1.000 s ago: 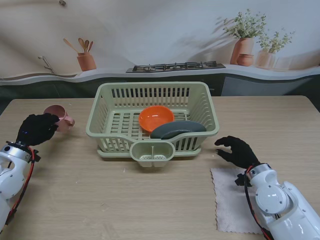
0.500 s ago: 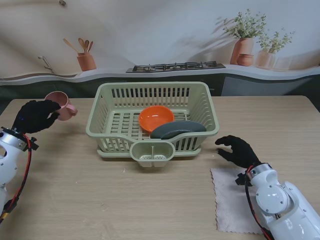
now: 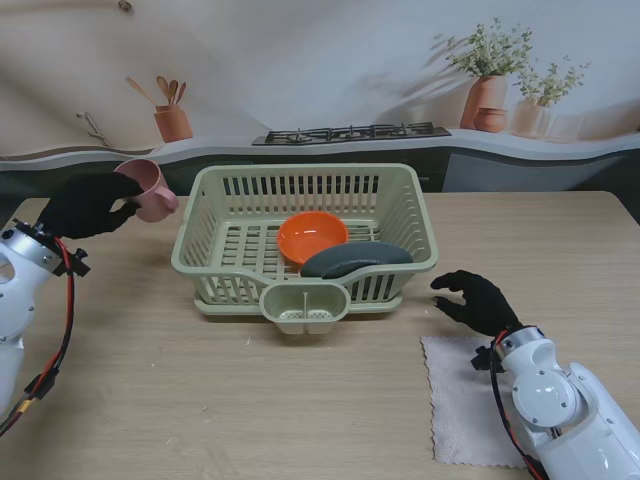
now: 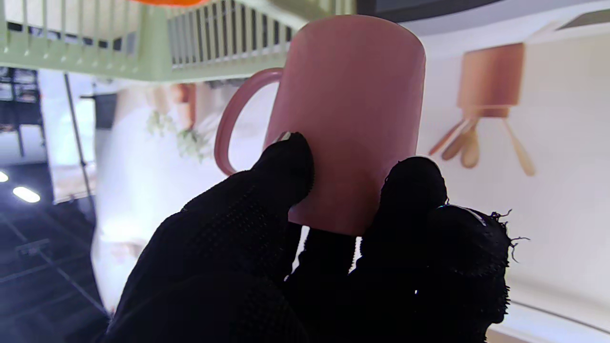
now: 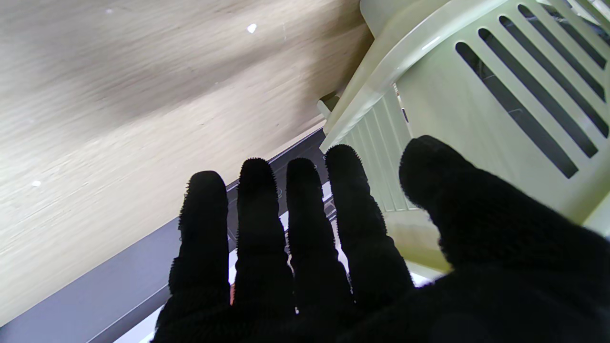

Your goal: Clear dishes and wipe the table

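1. Stand view: left hand (image 3: 88, 204) closed around pink mug (image 3: 150, 189), held up off the table (image 3: 300, 400), just left of the rack (image 3: 305, 240), near its far left corner.
2. Left wrist view: grip detail not visible from the stand. Fingertips (image 4: 290, 162) pressed on the mug (image 4: 352, 109) wall on either side, near one end; handle (image 4: 233, 119) free, sticking out sideways toward the rack (image 4: 143, 52).
3. Mug appearance: plain matte pink cylinder, loop handle of the same colour, no markings seen. Inside partly visible in the stand view.
4. Stand view only: orange bowl (image 3: 312, 236) and dark grey plate (image 3: 356, 258) inside the rack, plate leaning on the near wall, overlapping the bowl's edge. Small cutlery cup (image 3: 304, 305) on the rack's near side.
5. Stand view: right hand (image 3: 474, 302) over the table right of the rack, fingers spread and curled, holding nothing. Pale cloth (image 3: 462, 395) flat on the table just nearer to me, partly under the right forearm.
6. Right wrist view: fingers (image 5: 257, 228) extended, slightly apart, nothing between them; rack (image 5: 495, 95) wall close by the thumb, no contact visible. Cloth not shown in this view.
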Controlling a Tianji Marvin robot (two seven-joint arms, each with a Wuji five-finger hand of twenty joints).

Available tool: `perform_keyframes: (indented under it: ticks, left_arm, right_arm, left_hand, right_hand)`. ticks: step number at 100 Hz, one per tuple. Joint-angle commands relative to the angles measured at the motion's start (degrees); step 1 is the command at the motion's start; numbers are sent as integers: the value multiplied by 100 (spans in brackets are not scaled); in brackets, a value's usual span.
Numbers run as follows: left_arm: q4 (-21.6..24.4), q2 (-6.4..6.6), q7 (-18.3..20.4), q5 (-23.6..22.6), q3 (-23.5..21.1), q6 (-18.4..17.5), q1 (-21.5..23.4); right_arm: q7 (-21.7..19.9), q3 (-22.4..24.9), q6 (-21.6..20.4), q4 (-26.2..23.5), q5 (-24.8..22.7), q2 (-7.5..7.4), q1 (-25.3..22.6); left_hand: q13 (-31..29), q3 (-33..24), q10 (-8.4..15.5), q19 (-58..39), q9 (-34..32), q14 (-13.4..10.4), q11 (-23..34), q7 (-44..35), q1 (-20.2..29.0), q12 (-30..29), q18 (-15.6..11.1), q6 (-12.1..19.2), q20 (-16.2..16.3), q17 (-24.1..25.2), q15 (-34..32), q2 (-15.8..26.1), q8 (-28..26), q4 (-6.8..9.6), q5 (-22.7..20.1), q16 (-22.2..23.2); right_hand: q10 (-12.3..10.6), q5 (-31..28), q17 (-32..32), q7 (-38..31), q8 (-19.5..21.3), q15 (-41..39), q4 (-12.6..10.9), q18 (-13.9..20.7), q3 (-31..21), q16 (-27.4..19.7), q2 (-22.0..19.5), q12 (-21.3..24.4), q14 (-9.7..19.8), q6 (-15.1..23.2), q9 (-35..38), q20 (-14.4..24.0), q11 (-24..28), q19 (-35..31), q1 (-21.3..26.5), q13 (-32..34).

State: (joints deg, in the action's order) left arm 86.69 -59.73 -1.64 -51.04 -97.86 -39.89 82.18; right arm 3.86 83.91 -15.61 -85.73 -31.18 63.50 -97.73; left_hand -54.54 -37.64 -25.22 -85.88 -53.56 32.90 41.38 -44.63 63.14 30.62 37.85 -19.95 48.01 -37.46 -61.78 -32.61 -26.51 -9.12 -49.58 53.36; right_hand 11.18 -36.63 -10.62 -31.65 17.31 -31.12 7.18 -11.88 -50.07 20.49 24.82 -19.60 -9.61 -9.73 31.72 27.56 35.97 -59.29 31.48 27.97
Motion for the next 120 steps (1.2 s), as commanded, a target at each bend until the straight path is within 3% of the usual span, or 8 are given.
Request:
perform_keyframes:
  ticks: [1, 22, 51, 82, 120]
  left_arm:
    - [203, -17, 94, 13, 131, 121, -170]
    - [349, 10, 739, 480, 655, 597, -528]
    - [316, 14, 1295, 964, 1426, 1224, -1122]
    - [147, 15, 1658, 1186, 2099, 1670, -1582]
    - [-186, -28, 1702, 1214, 2737, 2127, -1959]
  right_arm:
    - [-53, 5, -29, -9, -14, 9, -28]
    - [-41, 19, -42, -3, -26, 10, -30]
    - [-40, 41, -88, 11, -23, 9, -32]
    - [-34, 113, -161, 15, -12, 10, -52]
    - [-31, 140, -198, 19, 3, 12, -60]
  left_hand:
    - [-160, -644, -552, -395, -368, 173, 763, -738, 412, 163, -178, 371, 16, -170, -141, 256, -212, 97, -132, 140]
    - [-161, -619, -561, -402, -364, 173, 769, -731, 420, 162, -178, 387, -1, -168, -140, 268, -215, 103, -131, 143]
    - [-146, -586, -559, -401, -350, 171, 763, -725, 435, 160, -181, 409, -14, -159, -127, 290, -215, 111, -131, 142]
    - [-118, -556, -562, -378, -343, 187, 754, -705, 451, 158, -172, 401, -24, -124, -104, 300, -209, 122, -130, 140]
    - [-123, -542, -575, -371, -342, 197, 756, -694, 455, 160, -153, 400, -22, -123, -111, 301, -217, 131, -140, 148]
  right_hand:
    - [-26, -47, 56, 33, 13, 145, -195, -89, -86, 4, 37, 81, 40, -7, 95, 52, -99, 1, -125, 34]
    - [-28, -48, 50, 35, 14, 144, -195, -78, -91, 5, 38, 82, 36, -3, 96, 53, -99, -4, -122, 33]
    - [-25, -51, 52, 38, 16, 143, -195, -81, -83, 6, 32, 82, 35, -6, 101, 53, -99, -2, -120, 34]
    - [-26, -54, 54, 43, 16, 142, -195, -79, -85, 7, 36, 82, 29, -13, 103, 54, -100, -2, -121, 37]
    - [-29, -61, 48, 49, 19, 143, -195, -90, -78, 7, 36, 83, 29, -9, 105, 54, -103, 0, -120, 46]
